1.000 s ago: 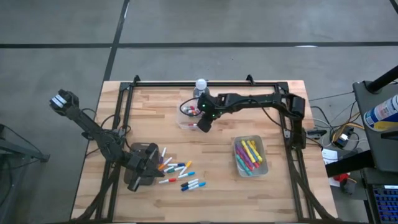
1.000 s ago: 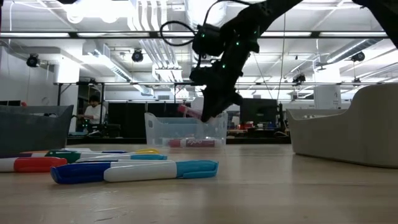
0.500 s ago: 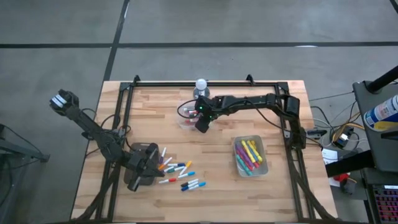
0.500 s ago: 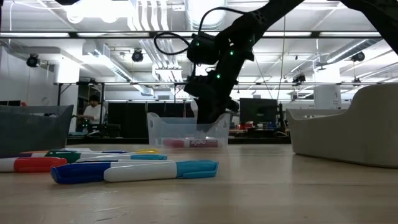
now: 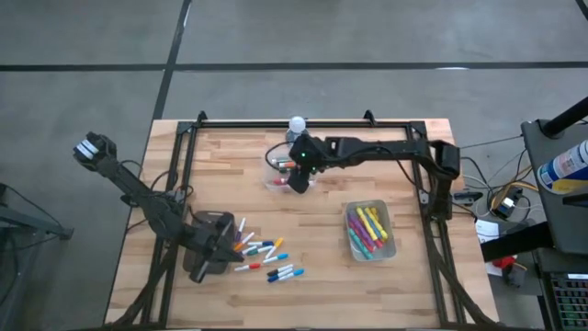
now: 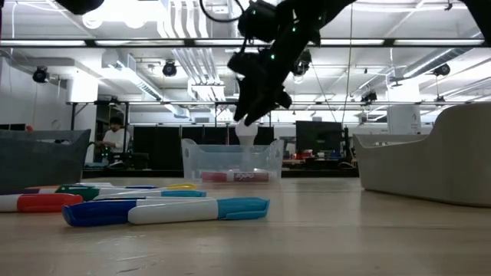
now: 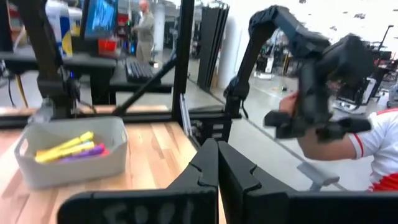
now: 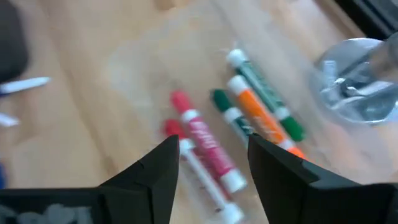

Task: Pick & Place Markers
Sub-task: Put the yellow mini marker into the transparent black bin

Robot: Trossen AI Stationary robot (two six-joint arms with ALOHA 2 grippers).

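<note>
From the released, empty right pincer over the far tub, the loose markers lie at seven o'clock (beside the clenched left pincer).

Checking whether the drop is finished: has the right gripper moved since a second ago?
Yes. The right gripper has risen in the low view, from down at the clear tub to above its rim, fingers open and empty.

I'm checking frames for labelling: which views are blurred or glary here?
Right wrist view: the markers in the clear tub are smeared by motion. Left wrist view: the right arm is blurred. Low view: bright ceiling lights glare; the near blue marker is soft. High view: evenly lit.
</note>
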